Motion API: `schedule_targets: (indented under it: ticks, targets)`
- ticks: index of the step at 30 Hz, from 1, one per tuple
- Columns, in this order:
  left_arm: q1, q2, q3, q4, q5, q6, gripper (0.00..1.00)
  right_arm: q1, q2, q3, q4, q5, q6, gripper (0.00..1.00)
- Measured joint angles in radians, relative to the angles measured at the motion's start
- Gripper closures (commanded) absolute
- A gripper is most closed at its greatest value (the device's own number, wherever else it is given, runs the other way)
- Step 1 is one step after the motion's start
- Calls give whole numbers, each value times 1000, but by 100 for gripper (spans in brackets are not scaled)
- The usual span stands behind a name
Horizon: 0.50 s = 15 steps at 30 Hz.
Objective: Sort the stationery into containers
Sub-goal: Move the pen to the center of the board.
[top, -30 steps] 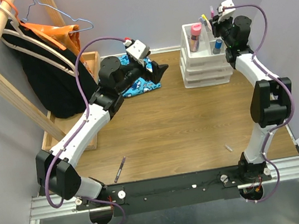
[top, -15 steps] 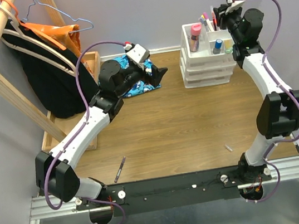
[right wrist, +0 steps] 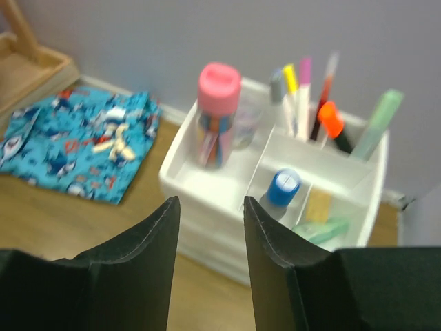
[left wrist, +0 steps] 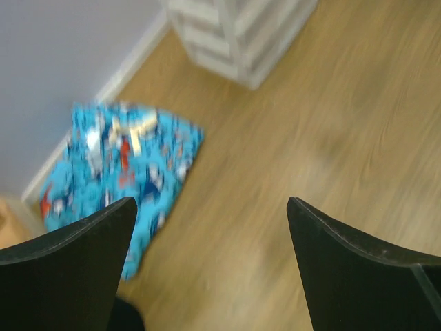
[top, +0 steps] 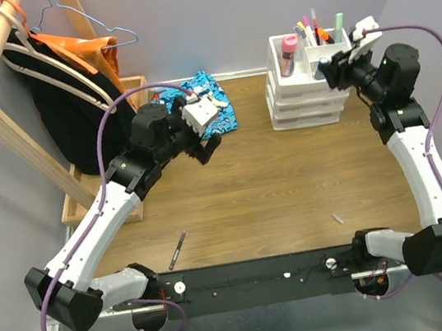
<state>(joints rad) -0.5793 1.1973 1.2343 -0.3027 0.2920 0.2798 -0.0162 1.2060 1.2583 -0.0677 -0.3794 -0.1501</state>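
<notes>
Pens (top: 313, 31) mostly stand in organiser (top: 305, 107), one dark pen (top: 181, 245) flat at table's (top: 273, 182) near edge; L gripper (left wrist: 210, 203) spread wide & empty, R gripper (right wrist: 211, 201) part-spread, empty, just by organiser, so a careless R swing could knock upright pens over.

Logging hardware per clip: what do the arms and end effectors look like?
Left arm and right arm: white shells, black joints, a purple cable along each. Left end effector and right end effector: black fingers, white camera block.
</notes>
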Motion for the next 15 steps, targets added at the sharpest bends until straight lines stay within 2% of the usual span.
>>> schedule_targets:
  ticks: [4,7,10,15]
  targets:
    - [31,-21,-11,-312,-72,148,2,0,-24,-59,-111,-33,0,46]
    - [69,-47,-73,-480,-92,216,10,0,-16,-79,-153,-32,4,46]
    - [83,-11,-92,-634,-95,189,19,0,19,-63,-166,-33,14,46]
    - [82,71,-151,-672,-100,73,25,0,92,-4,-175,-44,20,46]
